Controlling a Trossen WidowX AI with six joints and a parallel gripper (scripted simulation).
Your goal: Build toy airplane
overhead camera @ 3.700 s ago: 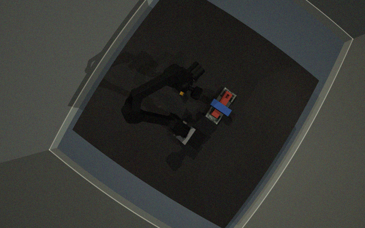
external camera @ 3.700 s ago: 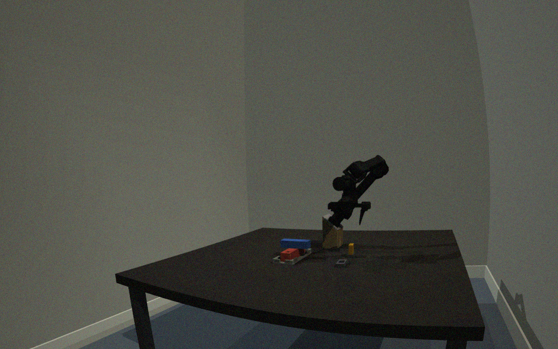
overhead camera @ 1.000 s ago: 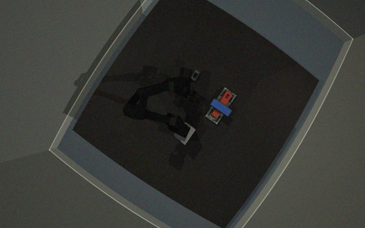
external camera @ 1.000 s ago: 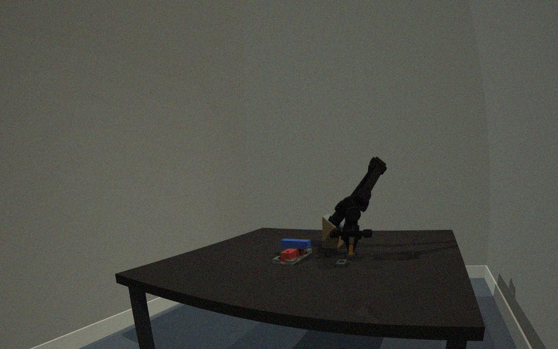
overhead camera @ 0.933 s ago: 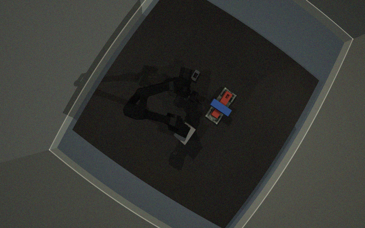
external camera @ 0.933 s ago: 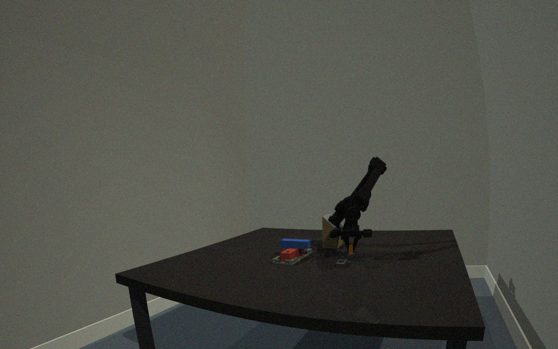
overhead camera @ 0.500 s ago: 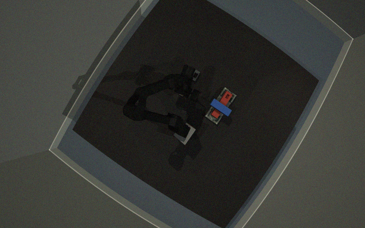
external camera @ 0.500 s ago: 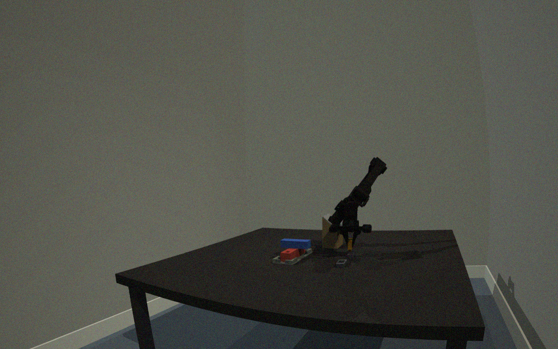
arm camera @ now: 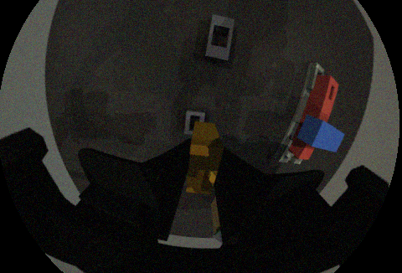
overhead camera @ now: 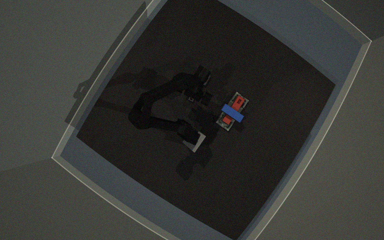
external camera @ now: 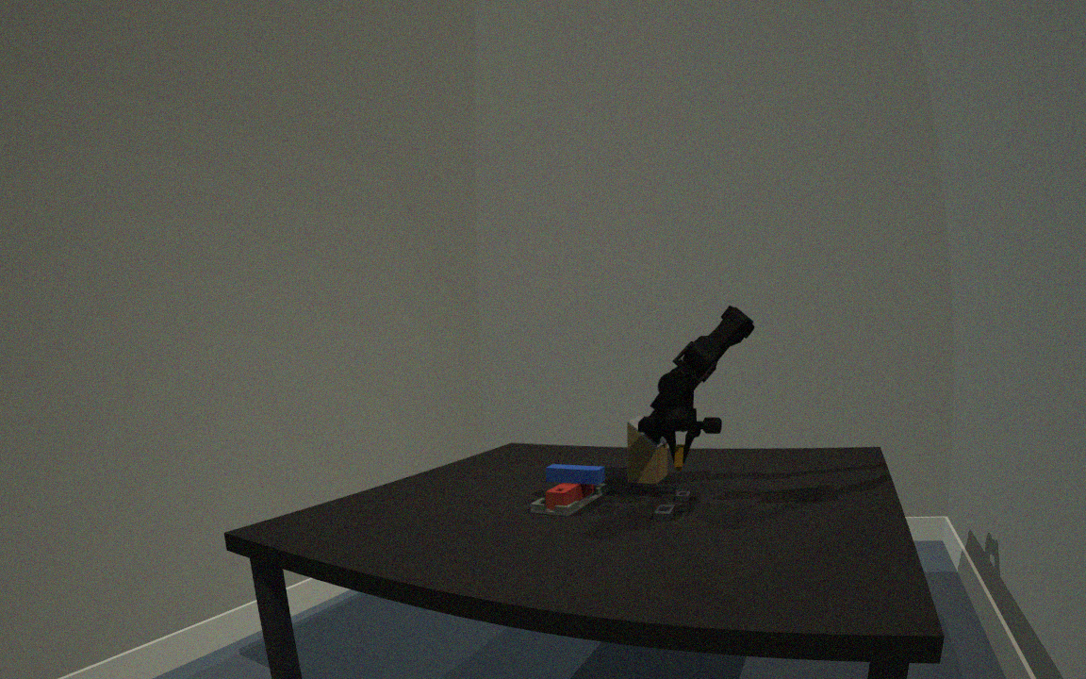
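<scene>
The orange tail fin (external camera: 680, 456) (arm camera: 206, 132) is upright between my fingertips. My gripper (external camera: 680, 464) (arm camera: 201, 144) is shut on it and holds it above the table, over the small grey holder (external camera: 682, 492) (arm camera: 188, 122). In the top view the arm hides the fin. The red fuselage (overhead camera: 238, 102) (external camera: 562, 496) (arm camera: 320, 97) lies in the pale cradle (overhead camera: 222, 126) (external camera: 536, 509) (arm camera: 298, 111). The blue wing (overhead camera: 232, 113) (external camera: 575, 474) (arm camera: 322, 134) lies across the top of the fuselage. Its tab is hidden. An open socket shows near one end of the fuselage.
A larger grey holder (external camera: 656, 509) (arm camera: 218, 53) stands near the small one, with nothing in it. A pale wedge-shaped block (overhead camera: 200, 141) (external camera: 647, 460) stands by the arm's base. The dark table (overhead camera: 262, 167) (external camera: 479, 557) carries everything.
</scene>
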